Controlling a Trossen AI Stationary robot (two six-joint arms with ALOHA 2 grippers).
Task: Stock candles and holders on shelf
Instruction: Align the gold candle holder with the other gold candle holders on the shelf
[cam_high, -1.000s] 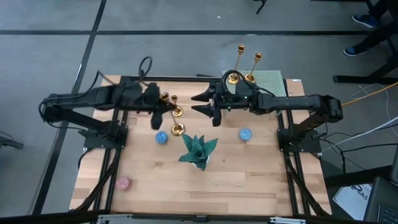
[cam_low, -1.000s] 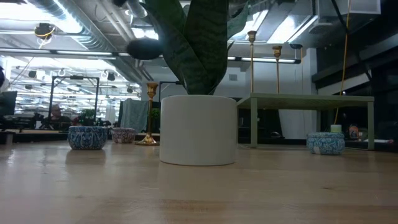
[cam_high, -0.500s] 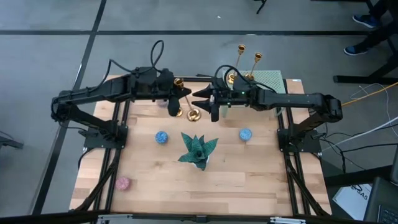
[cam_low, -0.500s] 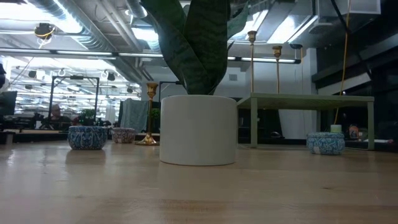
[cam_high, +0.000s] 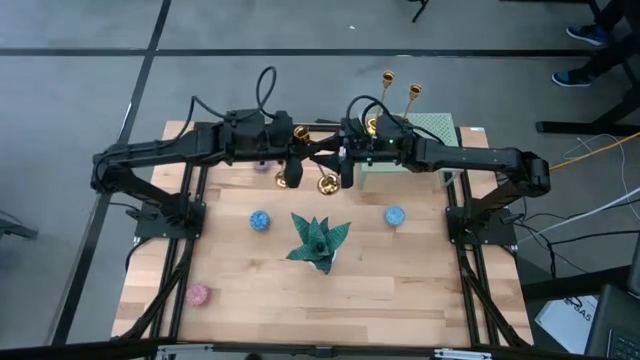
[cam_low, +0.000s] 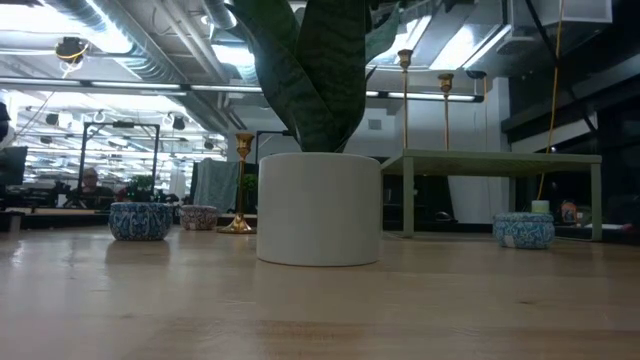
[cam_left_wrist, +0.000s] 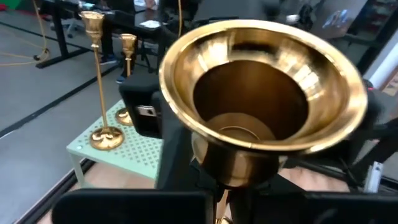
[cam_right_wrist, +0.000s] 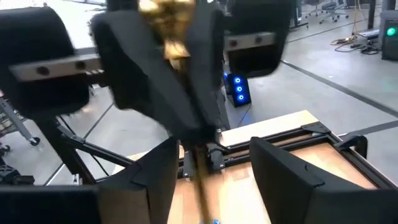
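Starting at the fingers, we find the left gripper (cam_high: 297, 152) clenched on a gold holder (cam_high: 325, 184), which it carries tilted above the rear middle of the wooden table (cam_high: 400, 270); in the left wrist view the flared cup of this holder (cam_left_wrist: 264, 93) fills the picture. The right gripper (cam_high: 345, 160) faces it directly, its fingers spread on either side of the holder's stem without a visible grip. In the right wrist view we see that stem (cam_right_wrist: 199, 180) running between the right gripper's two fingers (cam_right_wrist: 155, 180).

Behind the right arm, we locate the pale green shelf (cam_high: 440, 128) at the table's rear right, with two holders (cam_high: 388, 98) standing upright on it. In the low view a further holder (cam_low: 240, 185) stands on the table.

On the tabletop we note one blue candle (cam_high: 260, 221) left of the teal plant ornament (cam_high: 318, 242) and another blue candle (cam_high: 394, 215) to its right. The pink candle (cam_high: 197, 295) lies near the front left corner, well apart from the others.
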